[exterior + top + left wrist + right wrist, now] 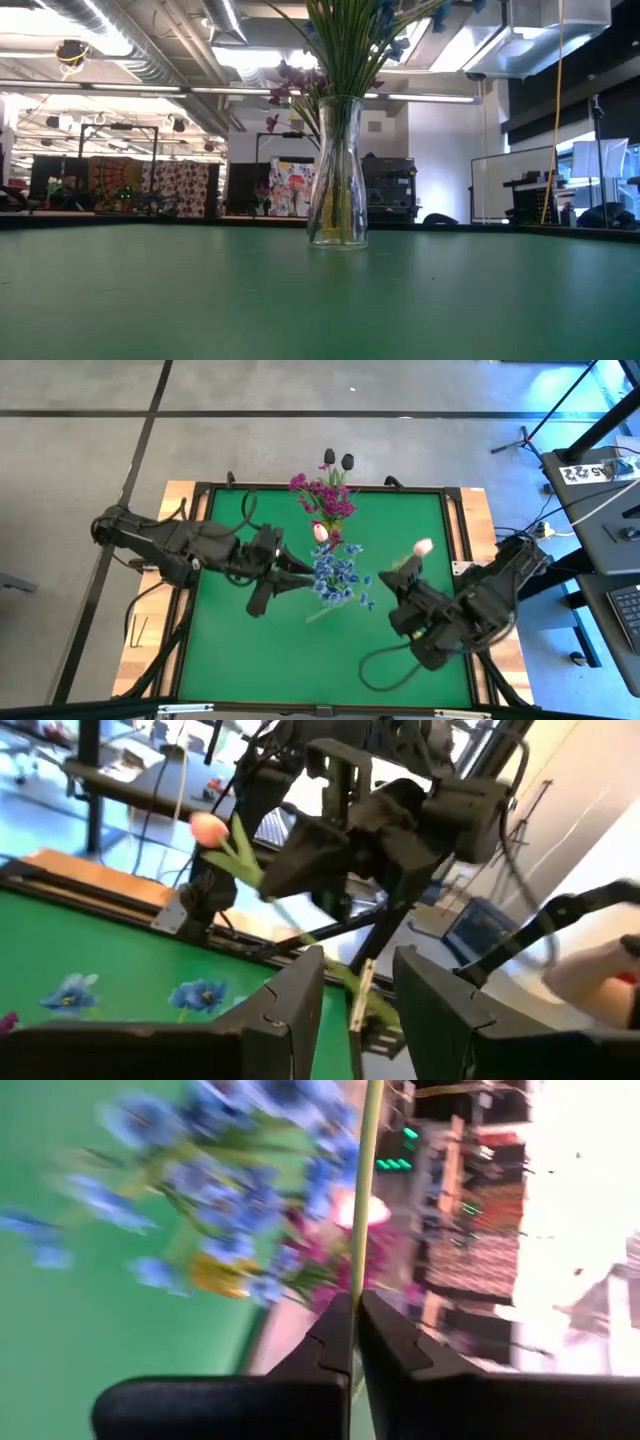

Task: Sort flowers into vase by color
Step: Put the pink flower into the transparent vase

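A clear glass vase (337,170) stands mid-table and holds blue sprays; a yellow vase behind it holds magenta sprays (322,495), a pale pink tulip (320,531) and two near-black tulips (338,459). My right gripper (396,582), right of the vase, is shut on another pale pink tulip (422,547), whose bud (207,828) also shows in the left wrist view. My left gripper (360,985) is open, level just left of the vase (298,568). The held tulip's stem shows in the gap beyond its fingers. My right gripper pinches the pink tulip's thin green stem (357,1280) between its two fingers, across the stem, nearer the bud than the cut end. The flower is lifted clear of the table. It slants, with its bud toward the far right and its lower stem (322,614) toward the vase.
The green mat (250,650) lies inside a dark frame on a wooden table. The blue bouquet leans out over the space between both grippers. A cable (385,660) loops on the mat under the right arm. Open mat lies near and left.
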Robot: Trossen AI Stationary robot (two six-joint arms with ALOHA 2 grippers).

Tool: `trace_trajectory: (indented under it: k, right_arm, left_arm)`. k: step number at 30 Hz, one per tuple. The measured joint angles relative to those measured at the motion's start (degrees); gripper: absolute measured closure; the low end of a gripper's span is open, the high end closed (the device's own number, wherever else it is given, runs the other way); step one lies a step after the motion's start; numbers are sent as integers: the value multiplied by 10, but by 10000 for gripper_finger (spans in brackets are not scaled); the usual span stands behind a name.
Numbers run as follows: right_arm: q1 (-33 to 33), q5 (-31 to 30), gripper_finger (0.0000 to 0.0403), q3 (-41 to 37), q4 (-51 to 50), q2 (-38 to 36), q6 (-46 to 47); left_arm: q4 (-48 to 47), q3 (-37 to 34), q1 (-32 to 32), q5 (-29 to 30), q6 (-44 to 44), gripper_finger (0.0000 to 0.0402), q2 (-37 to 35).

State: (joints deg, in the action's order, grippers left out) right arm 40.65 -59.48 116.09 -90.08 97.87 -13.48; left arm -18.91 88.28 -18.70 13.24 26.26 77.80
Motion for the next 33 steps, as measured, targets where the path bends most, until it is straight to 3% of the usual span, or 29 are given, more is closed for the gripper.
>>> trace_trajectory:
  k: [10, 16, 22, 33]
  right_arm:
    - [-78, -132, 393, 0, 1, 29, -128]
    - [-115, -173, 393, 0, 10, 49, -172]
    - [-148, -180, 393, 0, 66, 64, -251]
    - [-159, -165, 393, 0, 272, 63, -451]
  left_arm:
    - [-74, 20, 122, -162, 66, 283, 0]
    - [-88, 20, 174, -218, 77, 283, 0]
    - [-89, 20, 199, -260, 63, 283, 7]
    - [-87, 20, 211, -316, 62, 283, 43]
